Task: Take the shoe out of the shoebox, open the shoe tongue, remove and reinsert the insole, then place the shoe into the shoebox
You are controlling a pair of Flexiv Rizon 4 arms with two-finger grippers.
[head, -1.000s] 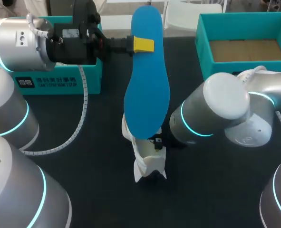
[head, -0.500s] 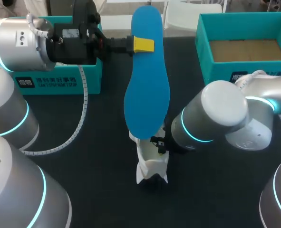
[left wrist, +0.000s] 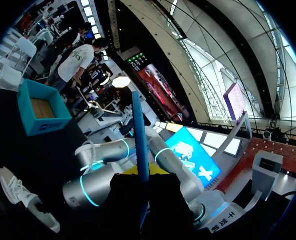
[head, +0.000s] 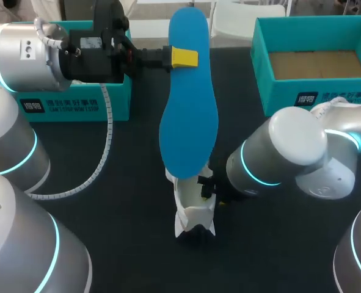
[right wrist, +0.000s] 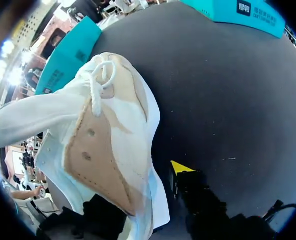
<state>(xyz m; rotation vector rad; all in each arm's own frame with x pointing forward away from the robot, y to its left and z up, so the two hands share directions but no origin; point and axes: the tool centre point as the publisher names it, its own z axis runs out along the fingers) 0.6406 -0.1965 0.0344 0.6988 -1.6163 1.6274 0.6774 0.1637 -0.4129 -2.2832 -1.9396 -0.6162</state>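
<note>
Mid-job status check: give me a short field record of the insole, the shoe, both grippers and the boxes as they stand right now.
insole: flat blue insole, out of the shoe, held on end above the table
left gripper: left gripper shut on the insole near its far end
shoe: white lace-up shoe on the black table, under the insole's near end
right gripper: right gripper opening at the shoe's side
shoebox: open teal shoebox, no shoe inside
other: second teal box beyond the left arm
</note>
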